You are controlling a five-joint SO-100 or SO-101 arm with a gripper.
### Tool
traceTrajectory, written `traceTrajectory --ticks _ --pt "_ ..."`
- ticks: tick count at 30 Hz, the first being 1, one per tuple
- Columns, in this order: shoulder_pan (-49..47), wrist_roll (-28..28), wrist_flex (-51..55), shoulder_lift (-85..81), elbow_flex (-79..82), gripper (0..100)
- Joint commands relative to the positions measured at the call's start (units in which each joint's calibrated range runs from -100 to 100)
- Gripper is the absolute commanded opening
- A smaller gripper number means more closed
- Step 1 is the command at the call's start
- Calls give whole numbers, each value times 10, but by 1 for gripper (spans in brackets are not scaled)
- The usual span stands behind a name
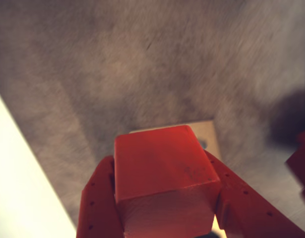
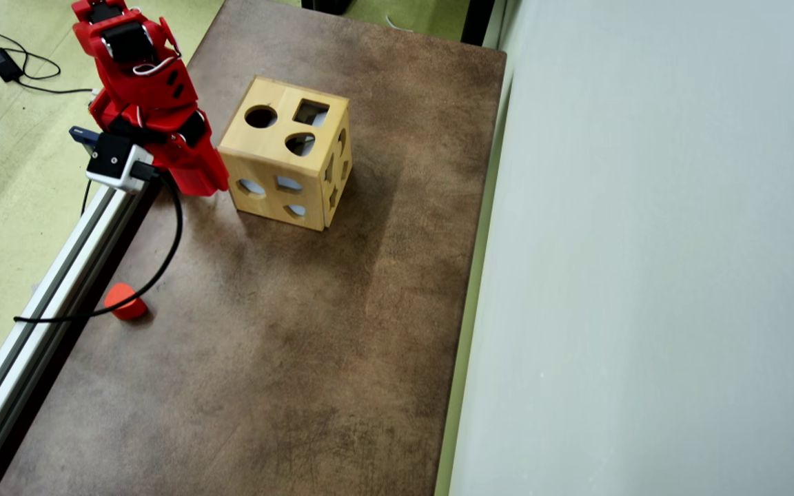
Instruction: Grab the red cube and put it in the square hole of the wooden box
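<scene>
Wrist view had the red cube point(image 1: 164, 176) sitting right between the gripper point(image 1: 167, 218) fingers, one red finger point(image 1: 97, 203) pressed to each side face, jaws parted only by the block's width — a firm side grip, I'd judge, so its square faces stayed true for the drop into a matching opening. Just beyond the cube peeked a corner of the wooden box point(image 1: 208, 133), and overhead the gripper's tip hung beside the box's left wall, the square hole point(image 2: 311, 112) on the top face off to the far right.
</scene>
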Motion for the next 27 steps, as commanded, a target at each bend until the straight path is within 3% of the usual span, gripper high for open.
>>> traceTrajectory --ticks 1,12,17,27 --pt "-69 -44 7 -44 -18 2" --pt "-308 -160 7 27 -17 2" --pt "-346 -189 7 111 -18 2" --pt "-351 -199 -5 120 -18 2"
